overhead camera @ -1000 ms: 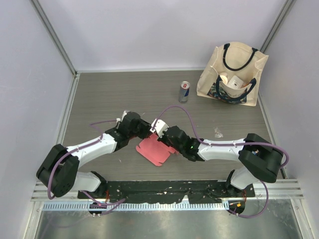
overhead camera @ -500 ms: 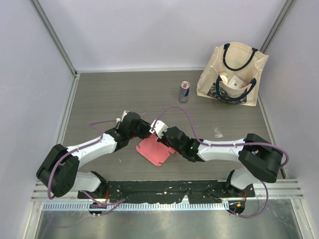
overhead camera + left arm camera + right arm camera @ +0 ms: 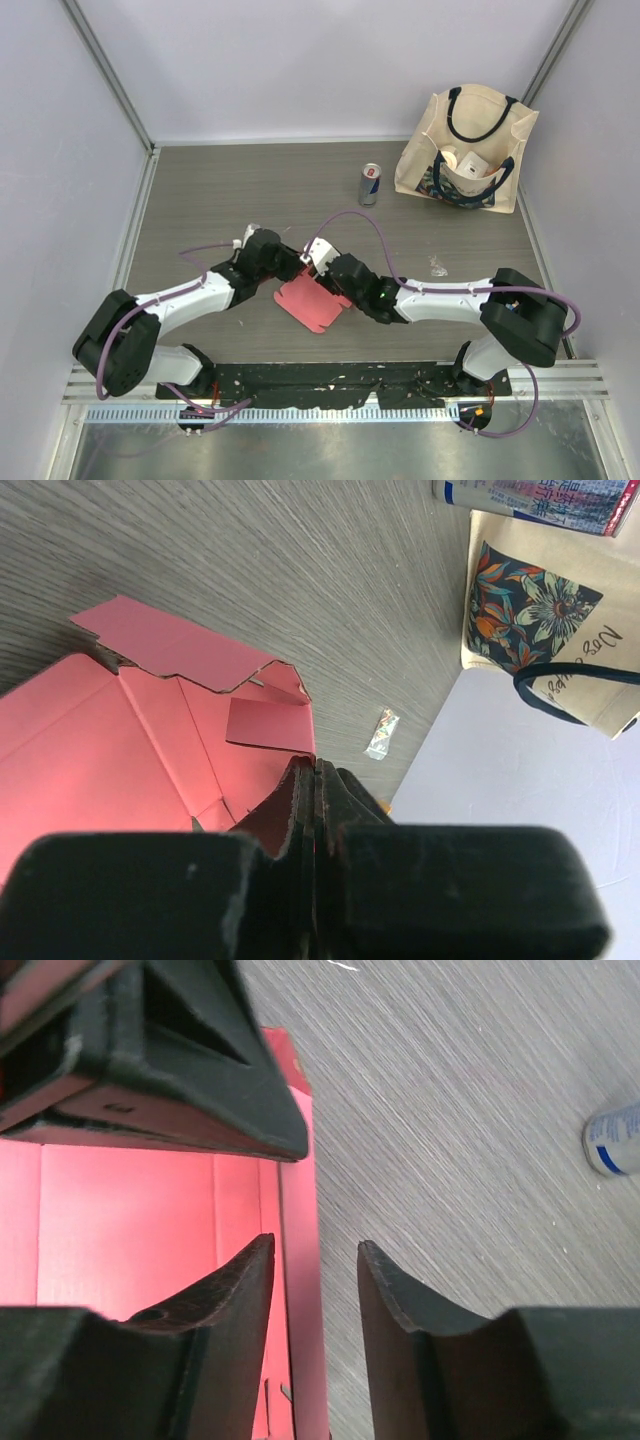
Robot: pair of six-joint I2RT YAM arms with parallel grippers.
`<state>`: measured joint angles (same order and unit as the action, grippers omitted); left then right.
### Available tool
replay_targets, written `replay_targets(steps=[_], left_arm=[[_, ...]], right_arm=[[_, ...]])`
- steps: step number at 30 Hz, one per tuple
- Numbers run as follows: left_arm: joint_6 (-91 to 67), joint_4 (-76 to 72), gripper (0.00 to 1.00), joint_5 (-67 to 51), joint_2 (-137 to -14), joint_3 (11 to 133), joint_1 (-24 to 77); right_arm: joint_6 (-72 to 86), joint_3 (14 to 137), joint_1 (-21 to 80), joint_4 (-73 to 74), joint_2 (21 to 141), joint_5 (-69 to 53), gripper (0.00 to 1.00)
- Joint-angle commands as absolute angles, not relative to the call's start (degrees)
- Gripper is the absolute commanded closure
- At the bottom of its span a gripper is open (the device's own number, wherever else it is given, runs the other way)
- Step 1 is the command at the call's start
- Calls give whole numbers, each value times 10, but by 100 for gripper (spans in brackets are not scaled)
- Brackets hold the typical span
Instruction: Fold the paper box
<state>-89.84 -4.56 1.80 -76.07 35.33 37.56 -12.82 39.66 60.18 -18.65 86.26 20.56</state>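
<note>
The pink-red paper box (image 3: pixel 312 305) is partly folded up, its far side raised off the grey table between the two arms, with its tabs and creases showing. My left gripper (image 3: pixel 292 266) is at its far left corner. In the left wrist view (image 3: pixel 315 765) the jaws are pressed together on a raised edge of the card (image 3: pixel 100 750). My right gripper (image 3: pixel 320 272) is at the far edge beside it. In the right wrist view (image 3: pixel 315 1250) it is open, with its jaws on either side of the sheet's narrow edge strip (image 3: pixel 298 1260). The left gripper (image 3: pixel 200 1080) shows just above.
A drink can (image 3: pixel 370 184) stands at the back. A cream tote bag (image 3: pixel 465 150) with a small white box (image 3: pixel 470 165) in it stands at the back right. A clear wrapper scrap (image 3: pixel 437 266) lies to the right. Walls close in the table on three sides.
Both grippers have shifted only slightly at the sheet's far edge, the right one a little to the left. The sheet has barely moved.
</note>
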Motion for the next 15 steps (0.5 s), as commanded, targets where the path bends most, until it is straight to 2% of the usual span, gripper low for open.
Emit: replay_targets(steps=[1, 4, 5, 9, 12, 15], left_arm=[[-902, -84, 100, 49, -741, 332, 380], [-912, -87, 100, 62, -730, 325, 380], [-917, -92, 100, 66, -729, 316, 380], [-953, -132, 100, 79, -717, 285, 381], [-969, -141, 100, 99, -702, 267, 386], [-996, -154, 100, 123, -692, 247, 391]], right_arm=[[15, 487, 606, -61, 824, 279, 51], [144, 541, 605, 81, 793, 342, 45], [176, 551, 605, 109, 783, 351, 40], [307, 591, 603, 216, 746, 330, 36], [415, 585, 596, 207, 728, 246, 36], [510, 538, 592, 128, 698, 170, 36]])
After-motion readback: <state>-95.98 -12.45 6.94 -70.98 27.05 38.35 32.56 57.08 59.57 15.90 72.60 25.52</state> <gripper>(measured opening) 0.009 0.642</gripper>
